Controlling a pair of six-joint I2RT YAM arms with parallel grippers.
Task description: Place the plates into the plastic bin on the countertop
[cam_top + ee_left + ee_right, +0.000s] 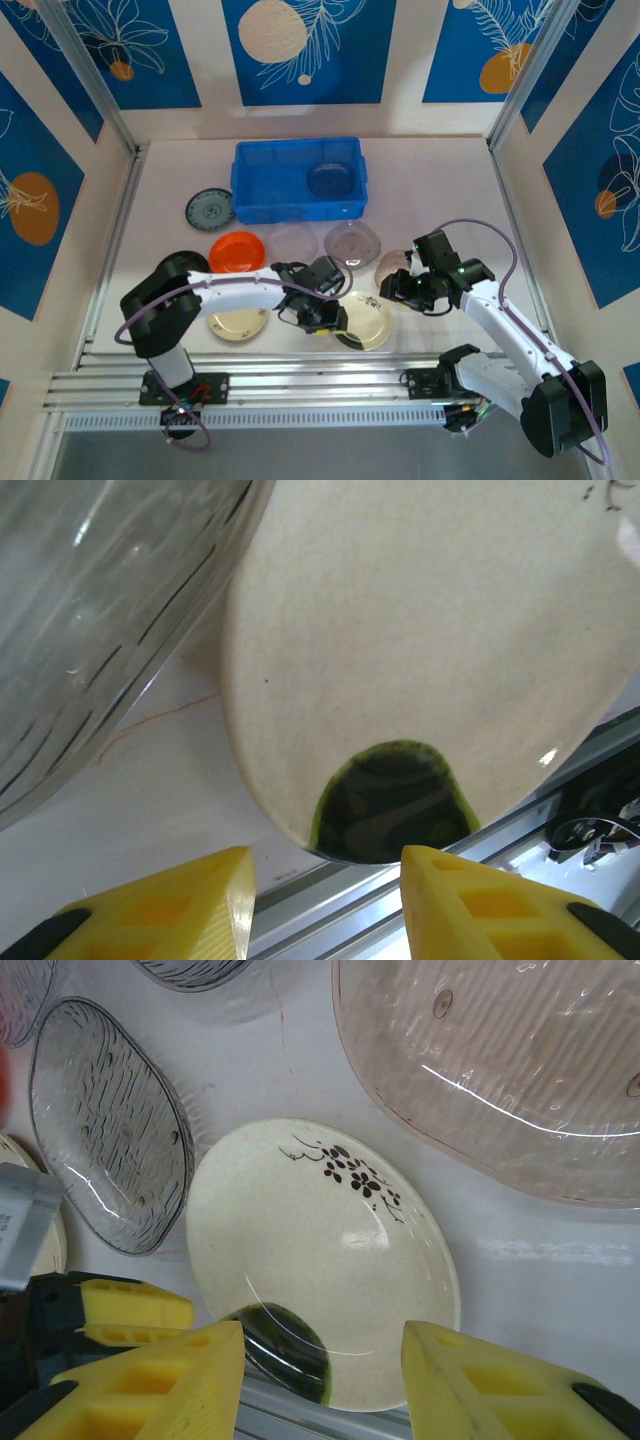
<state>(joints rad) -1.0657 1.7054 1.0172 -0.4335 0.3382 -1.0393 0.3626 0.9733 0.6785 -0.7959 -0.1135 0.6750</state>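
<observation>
A cream floral plate [372, 322] with a dark green patch lies near the front rail. My left gripper [326, 318] is at its left rim and stands open; in the left wrist view the plate [420, 650] sits just beyond the gripper [325, 868], with nothing between the yellow fingers. My right gripper [405, 290] hovers open over the same plate [320, 1240]. The blue plastic bin [270, 190] at the back holds one dark translucent plate [330, 180]. On the countertop [450, 200] lie a second cream plate [240, 323], an orange plate [237, 250] and a teal-grey plate [210, 208].
A clear plate [293, 240], a smoky plate [352, 243] and a pinkish translucent plate [390, 265] lie between the bin and the grippers. The metal rail [300, 380] runs right by the cream plate's near rim. Blue-patterned panels wall in both sides.
</observation>
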